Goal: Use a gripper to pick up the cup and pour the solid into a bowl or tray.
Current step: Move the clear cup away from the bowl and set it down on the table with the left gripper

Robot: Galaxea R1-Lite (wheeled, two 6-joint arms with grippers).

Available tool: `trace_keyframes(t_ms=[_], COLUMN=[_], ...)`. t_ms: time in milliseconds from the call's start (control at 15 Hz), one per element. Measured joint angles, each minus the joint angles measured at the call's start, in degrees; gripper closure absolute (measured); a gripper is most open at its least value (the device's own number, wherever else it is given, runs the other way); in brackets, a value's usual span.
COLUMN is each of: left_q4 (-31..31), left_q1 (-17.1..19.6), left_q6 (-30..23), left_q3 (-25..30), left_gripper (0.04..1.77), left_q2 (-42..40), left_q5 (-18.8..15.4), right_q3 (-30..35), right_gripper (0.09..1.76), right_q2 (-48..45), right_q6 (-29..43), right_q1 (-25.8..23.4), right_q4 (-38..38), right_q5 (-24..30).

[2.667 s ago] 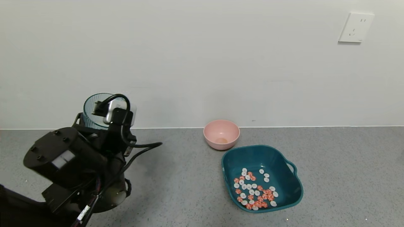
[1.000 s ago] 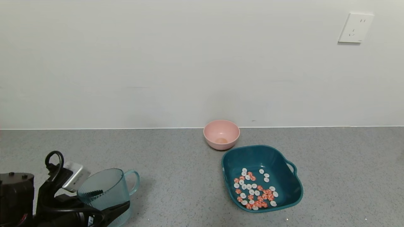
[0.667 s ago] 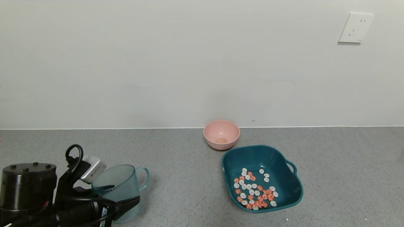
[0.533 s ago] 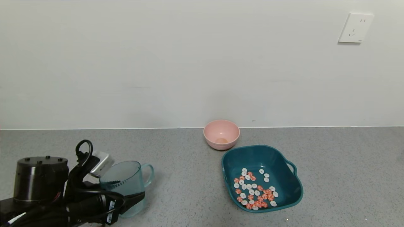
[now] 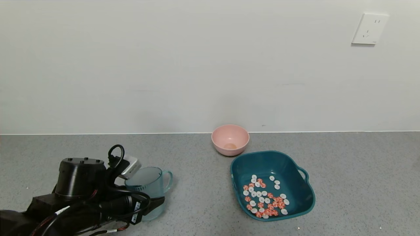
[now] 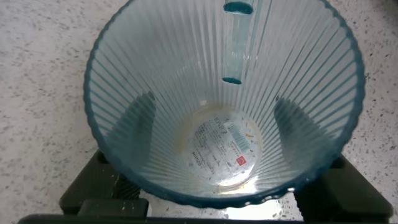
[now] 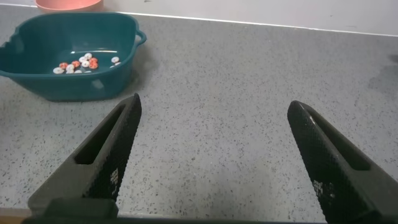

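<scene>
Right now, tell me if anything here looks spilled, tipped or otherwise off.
Nothing stands out. The buttons all lie inside the teal tray, none on the counter. The cup stands upright and empty in the left claw. The pink bowl sits upright behind the tray. The right claw hangs open above bare counter.

cup (image 5: pixel 148 188): empty, upright, gripped | solid (image 5: pixel 264 198): in tray (image 5: pixel 303 200)

Grey speckled counter (image 5: pixel 354 170) under cup (image 5: pixel 149 191), pink bowl (image 5: pixel 230 140), teal tray (image 5: pixel 300 193).
</scene>
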Motion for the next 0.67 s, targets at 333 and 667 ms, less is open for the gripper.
trace_keyframes(t_ms=[333,667], left_q4=[-2.83,-2.91], left_q1=[-0.23,-0.23], left_q6=[0.04,0.17], left_q3=[1.38,1.71], left_gripper=[0.5,0.5], left_q2=[3.69,4.83], left_q5=[-0.05,-0.07], right_q3=[0.0,0.0], right_gripper=[0.14,0.14], right_q2=[0.0,-0.02], right_q6=[0.0,0.0], right_q1=[0.0,0.0], right_q4=[-0.02,0.0], right_q5=[-0.02,0.02])
